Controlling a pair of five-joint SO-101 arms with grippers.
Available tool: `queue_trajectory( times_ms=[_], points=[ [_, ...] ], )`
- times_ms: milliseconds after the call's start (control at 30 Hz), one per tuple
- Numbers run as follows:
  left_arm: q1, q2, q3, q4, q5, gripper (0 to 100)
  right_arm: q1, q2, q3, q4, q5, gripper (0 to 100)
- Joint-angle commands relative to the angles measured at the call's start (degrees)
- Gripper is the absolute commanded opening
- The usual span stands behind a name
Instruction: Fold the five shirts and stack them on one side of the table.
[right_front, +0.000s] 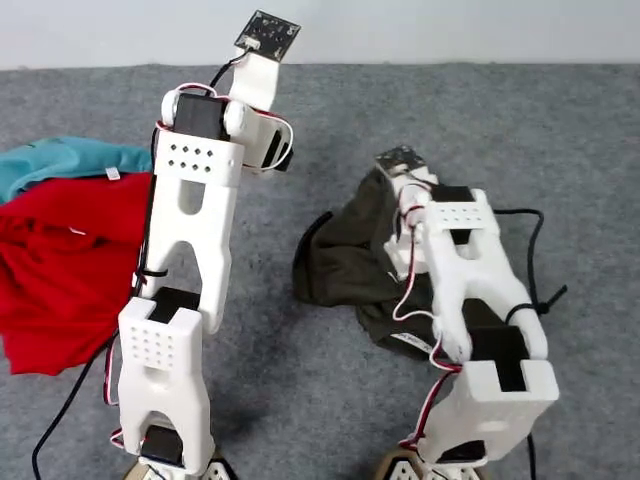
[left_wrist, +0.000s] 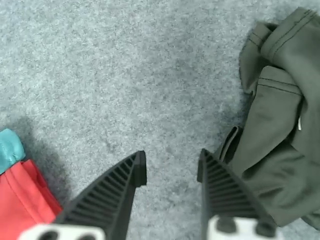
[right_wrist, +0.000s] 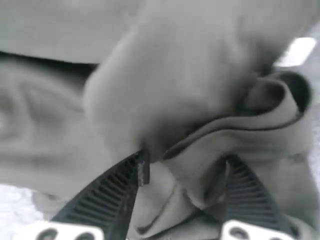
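A dark olive shirt (right_front: 340, 260) lies crumpled in the middle of the grey table. The right arm (right_front: 470, 270) stands over it. My right gripper (right_wrist: 185, 165) is open and pressed into the olive shirt (right_wrist: 175, 85), with a bunched fold of cloth between its fingers. A red shirt (right_front: 70, 270) lies spread at the left edge, partly over a teal shirt (right_front: 50, 160). My left gripper (left_wrist: 170, 167) hangs open and empty above bare table, between the olive shirt (left_wrist: 270, 130) and the red shirt (left_wrist: 20, 200) with the teal shirt (left_wrist: 9, 147).
The left arm (right_front: 190, 230) stretches toward the far side between the two cloth piles. The grey felt-like table surface (right_front: 560, 140) has free room at the far right and along the back. Cables trail beside both arm bases.
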Motion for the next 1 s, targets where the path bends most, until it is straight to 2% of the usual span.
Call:
queue_trajectory(
  times_ms=[0,67,100,167,433,567,700,833,967],
  points=[
    [0.1,-3.0,-0.3,0.9,0.5,18,1.4,-0.8,-0.4,-2.3,0.7,11.3],
    [0.1,-3.0,-0.3,0.9,0.5,18,1.3,-1.5,-0.4,-3.1,0.7,1.3],
    [0.1,-3.0,-0.3,0.9,0.5,18,1.3,-2.0,-0.4,-3.4,0.7,0.3],
    [0.1,-3.0,-0.3,0.9,0.5,18,1.4,-2.9,-0.4,-3.4,0.7,3.1],
    [0.1,-2.9,-0.2,0.9,0.5,18,1.5,-16.8,-0.4,0.5,0.7,0.9],
    [0.1,-2.9,-0.2,0.8,0.5,18,1.5,-29.8,-0.4,10.1,0.9,0.9],
    [0.1,-2.8,-0.2,0.5,1.4,18,1.9,-41.6,-0.1,23.2,7.4,0.9],
    [0.1,-0.4,-0.3,-0.5,7.6,18,8.0,-51.4,0.0,32.9,12.7,0.9],
    [2.6,6.2,-0.7,-0.8,9.4,18,16.9,-59.4,0.5,38.8,16.3,0.9]
  ],
)
